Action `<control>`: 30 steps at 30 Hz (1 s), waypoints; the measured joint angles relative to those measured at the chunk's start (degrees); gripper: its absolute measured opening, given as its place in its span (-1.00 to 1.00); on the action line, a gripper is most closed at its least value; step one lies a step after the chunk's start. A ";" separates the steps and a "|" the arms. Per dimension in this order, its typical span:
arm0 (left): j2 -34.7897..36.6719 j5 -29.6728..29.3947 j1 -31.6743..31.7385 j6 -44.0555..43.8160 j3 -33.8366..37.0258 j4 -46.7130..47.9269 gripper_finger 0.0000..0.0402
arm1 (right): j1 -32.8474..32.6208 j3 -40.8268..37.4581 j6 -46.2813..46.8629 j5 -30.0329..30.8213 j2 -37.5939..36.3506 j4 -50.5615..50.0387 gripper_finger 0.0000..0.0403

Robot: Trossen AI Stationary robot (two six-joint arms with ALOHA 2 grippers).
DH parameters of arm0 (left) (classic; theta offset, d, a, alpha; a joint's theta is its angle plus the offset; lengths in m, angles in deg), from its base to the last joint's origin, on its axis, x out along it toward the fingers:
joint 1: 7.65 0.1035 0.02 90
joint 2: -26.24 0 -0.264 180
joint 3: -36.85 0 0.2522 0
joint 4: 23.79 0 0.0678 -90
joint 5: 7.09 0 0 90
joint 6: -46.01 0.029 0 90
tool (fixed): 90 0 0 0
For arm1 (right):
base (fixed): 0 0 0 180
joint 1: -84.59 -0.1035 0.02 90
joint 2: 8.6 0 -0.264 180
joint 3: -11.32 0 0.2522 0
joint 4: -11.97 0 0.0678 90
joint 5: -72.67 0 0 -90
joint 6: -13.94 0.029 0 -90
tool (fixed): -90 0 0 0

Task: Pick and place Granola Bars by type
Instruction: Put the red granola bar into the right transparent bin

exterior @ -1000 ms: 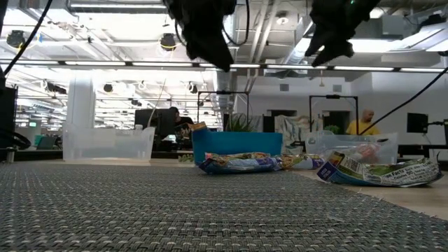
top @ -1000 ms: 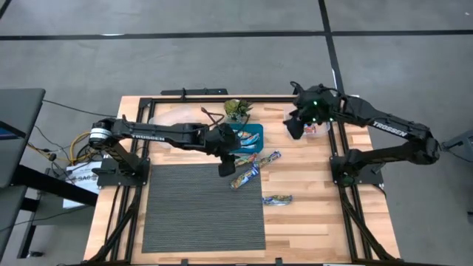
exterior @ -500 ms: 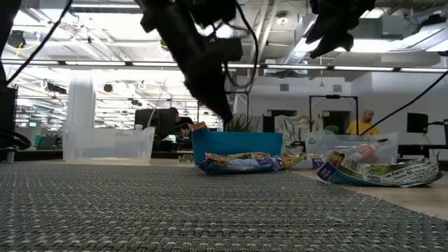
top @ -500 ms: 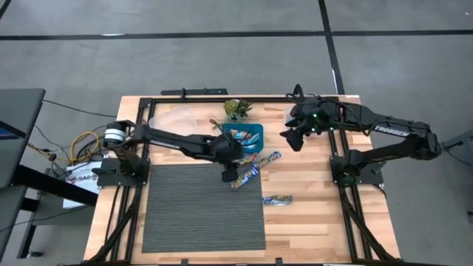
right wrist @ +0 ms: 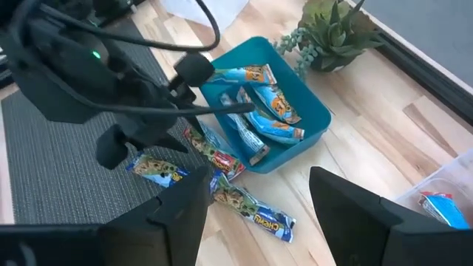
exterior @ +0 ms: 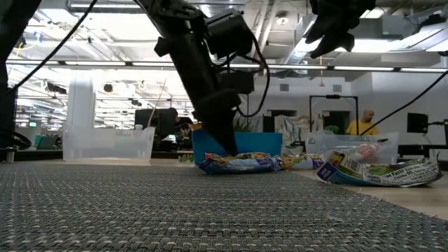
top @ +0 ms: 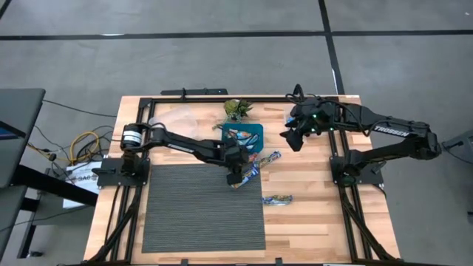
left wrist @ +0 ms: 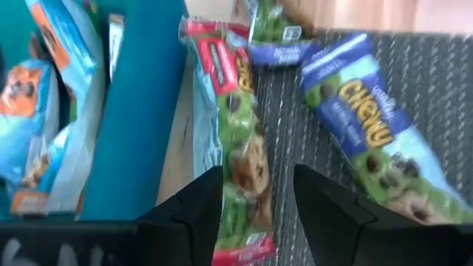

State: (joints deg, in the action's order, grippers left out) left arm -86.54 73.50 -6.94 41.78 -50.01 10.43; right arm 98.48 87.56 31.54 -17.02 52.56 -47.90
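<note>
Low view shows bars (exterior: 241, 163) flat on the bench beside the mat (exterior: 140, 210), plus a person's head in the room behind — high view gives layout instead. L claw (top: 238, 176) is down at the mat's far right corner, fingers apart w/ a red-green bar (left wrist: 240, 140) right between them, not gripped; a blue-green bar (left wrist: 373, 140) lies just beside it on the mat. Blue bars (right wrist: 266, 103) sit in the teal tray (right wrist: 314, 125) near the plant (right wrist: 336, 29). One bar (top: 277, 199) lies alone off the mat's right edge. R claw (top: 294, 137) hangs above the bench's far right part — fingers apart, nothing held.
</note>
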 joint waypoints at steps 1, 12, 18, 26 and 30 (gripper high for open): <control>-0.44 -0.02 0.01 0.00 0.00 -0.48 -0.20 | -0.02 0.00 0.00 0.01 -0.02 0.20 0.11; -2.69 -4.50 0.00 -1.31 -0.30 1.43 -0.46 | 0.00 0.00 0.02 0.00 -0.02 0.33 0.11; -0.75 -3.65 -0.42 -4.47 -3.20 6.28 -0.94 | -0.03 0.00 1.45 -0.36 -0.01 0.37 0.11; 6.93 -1.57 -0.39 -13.07 -8.76 12.56 -0.97 | 0.00 0.00 10.79 -0.41 -0.02 0.41 0.11; 13.02 -4.76 -0.19 -17.89 -10.97 13.96 -0.96 | 0.00 0.00 13.60 -0.43 0.00 2.66 0.11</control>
State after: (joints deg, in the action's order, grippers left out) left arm -73.52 68.73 -7.13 23.88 -60.99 24.39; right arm 98.48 87.56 45.14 -17.45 52.57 -45.23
